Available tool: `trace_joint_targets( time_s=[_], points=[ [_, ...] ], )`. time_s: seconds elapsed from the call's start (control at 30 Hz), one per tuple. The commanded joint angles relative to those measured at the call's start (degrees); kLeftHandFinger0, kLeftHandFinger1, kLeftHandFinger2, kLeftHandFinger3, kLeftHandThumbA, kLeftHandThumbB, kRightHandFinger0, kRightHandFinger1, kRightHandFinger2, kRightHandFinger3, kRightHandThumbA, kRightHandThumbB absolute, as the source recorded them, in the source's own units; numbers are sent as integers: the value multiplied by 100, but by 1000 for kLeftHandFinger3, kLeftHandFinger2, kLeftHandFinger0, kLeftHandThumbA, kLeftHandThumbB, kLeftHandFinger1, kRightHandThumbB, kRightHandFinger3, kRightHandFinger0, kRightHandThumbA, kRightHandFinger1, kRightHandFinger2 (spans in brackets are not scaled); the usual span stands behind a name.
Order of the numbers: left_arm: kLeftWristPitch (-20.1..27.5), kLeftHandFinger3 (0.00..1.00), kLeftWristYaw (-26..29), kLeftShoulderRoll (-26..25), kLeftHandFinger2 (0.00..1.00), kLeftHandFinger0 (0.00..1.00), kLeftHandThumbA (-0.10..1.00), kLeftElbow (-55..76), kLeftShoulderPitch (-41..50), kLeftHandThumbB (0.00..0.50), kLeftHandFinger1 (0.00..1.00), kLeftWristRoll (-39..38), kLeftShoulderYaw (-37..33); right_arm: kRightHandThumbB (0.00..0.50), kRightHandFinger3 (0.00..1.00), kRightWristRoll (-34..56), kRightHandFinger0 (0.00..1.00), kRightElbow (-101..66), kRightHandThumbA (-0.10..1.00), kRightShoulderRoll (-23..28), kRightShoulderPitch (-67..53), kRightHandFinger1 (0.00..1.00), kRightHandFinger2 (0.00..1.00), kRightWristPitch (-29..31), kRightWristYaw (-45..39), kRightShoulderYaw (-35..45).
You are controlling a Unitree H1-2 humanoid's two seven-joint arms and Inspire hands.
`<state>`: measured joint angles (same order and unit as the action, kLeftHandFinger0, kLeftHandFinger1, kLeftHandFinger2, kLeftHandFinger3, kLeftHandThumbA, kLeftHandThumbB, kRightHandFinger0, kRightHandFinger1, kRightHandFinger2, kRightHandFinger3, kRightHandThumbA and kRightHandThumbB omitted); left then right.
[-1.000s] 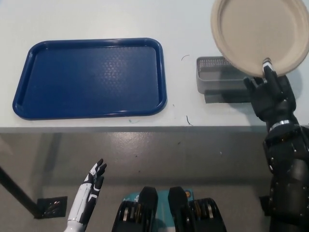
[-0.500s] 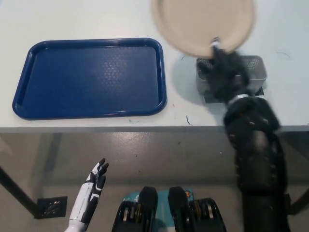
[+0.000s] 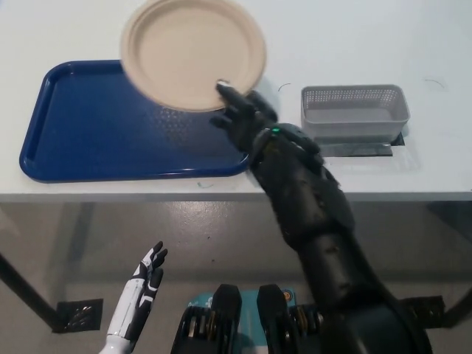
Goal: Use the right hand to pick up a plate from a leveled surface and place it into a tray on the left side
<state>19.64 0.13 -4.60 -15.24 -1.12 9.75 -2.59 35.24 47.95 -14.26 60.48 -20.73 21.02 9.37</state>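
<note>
Aloft, right hand (image 3: 240, 118) gripping plate (image 3: 193, 51)

Tray (image 3: 88, 133) floor bare; basket (image 3: 354, 112) stands well right.

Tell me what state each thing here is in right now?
Plate: held up by the right hand, over the tray's right part, empty.
Right hand: fingers shut on the plate's rim.
Left hand: low beside the table, open, idle.
Tray: flat on the table, nothing resting in it.
Mesh basket: upright, empty.

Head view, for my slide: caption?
Right hand holds plate over tray; left hand idle below.
</note>
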Motion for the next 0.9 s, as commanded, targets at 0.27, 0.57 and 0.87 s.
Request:
trace_joint_targets(
  time_s=[0.27, 0.57, 0.87],
  points=[
    [51, 1000, 62, -48, 1000, 1000, 1000, 206, -47, 152, 1000, 166, -42, 92, 1000, -772, 264, 1877, 430, -41, 1397, 572, 1000, 830, -1109, -250],
    [-32, 1000, 19, -45, 1000, 1000, 1000, 256, -71, 156, 1000, 174, -77, 403, 1000, -1067, 1000, 1787, 834, 166, 1467, 1000, 1000, 386, -2110, -719],
    [65, 1000, 57, -43, 1000, 1000, 1000, 239, 3, 159, 1000, 223, -96, 446, 1000, -1323, 1000, 773, 864, 318, 828, 1000, 1000, 243, -1837, -788]
  ],
)
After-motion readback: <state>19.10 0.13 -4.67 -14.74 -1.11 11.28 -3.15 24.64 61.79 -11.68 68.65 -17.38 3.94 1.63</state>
